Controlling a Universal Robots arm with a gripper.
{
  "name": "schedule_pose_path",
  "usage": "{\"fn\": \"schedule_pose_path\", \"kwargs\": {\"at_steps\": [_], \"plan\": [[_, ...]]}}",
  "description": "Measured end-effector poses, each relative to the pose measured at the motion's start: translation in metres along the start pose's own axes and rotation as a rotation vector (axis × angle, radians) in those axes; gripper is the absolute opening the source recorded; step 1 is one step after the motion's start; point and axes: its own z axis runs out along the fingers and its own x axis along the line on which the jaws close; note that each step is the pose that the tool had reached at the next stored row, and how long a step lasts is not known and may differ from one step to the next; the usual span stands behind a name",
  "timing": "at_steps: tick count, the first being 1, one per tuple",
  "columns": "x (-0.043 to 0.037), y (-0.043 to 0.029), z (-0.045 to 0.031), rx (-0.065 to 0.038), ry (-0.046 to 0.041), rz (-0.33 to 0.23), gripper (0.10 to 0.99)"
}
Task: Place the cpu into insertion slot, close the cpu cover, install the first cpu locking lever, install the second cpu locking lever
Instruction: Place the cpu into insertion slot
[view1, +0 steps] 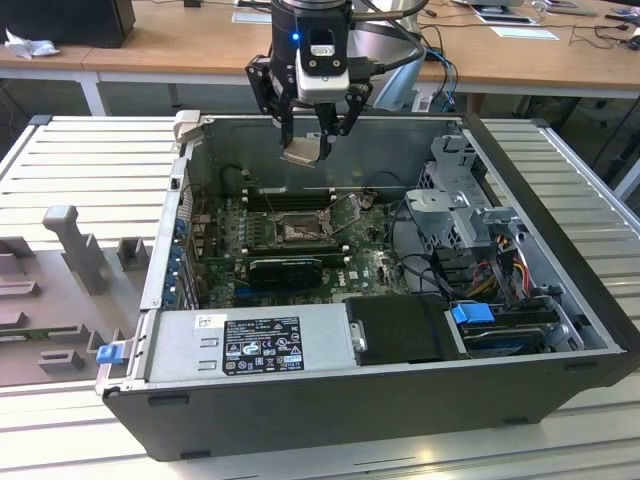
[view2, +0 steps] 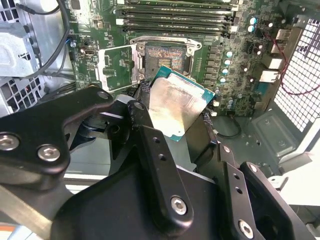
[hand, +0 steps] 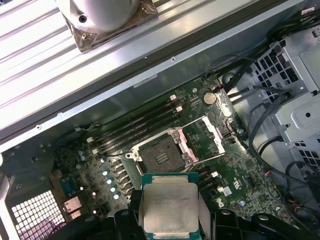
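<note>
Above the insertion slot (view1: 298, 228), your gripper (view1: 312, 140) hangs in the open top of the computer case (view1: 420, 135). Its two black fingers (view2: 141, 107) pinch the cpu (view2: 180, 105) by two opposite edges. The chip is up in the air, well apart from the slot, and touches nothing but the fingers.

Some parts you cannot see well. In the first wrist view the chip's near edge is cut off where the picture ends. In the second wrist view the gripper's big black body hides the case floor on the near side of the slot.

The slot is empty, and its dark middle lies bare in both wrist views. Just beside the slot, the cpu cover (hand: 205, 135) is swung open, off the slot.

The case holds the green board (view1: 385, 265), and the slot sits on that board. Long black memory slots (hand: 137, 125) lie along another side of the slot. Farther from the slot are a grey metal cage (view1: 450, 200), black cables (hand: 250, 130) and a grey box with a label (view1: 200, 345).
</note>
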Motion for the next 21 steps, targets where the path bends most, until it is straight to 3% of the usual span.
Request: {"fn": "schedule_pose_path", "kwargs": {"at_steps": [21], "plan": [[0.0000, 0.0000, 0.0000, -0.001, -0.0056, 0.062, 0.529]]}}
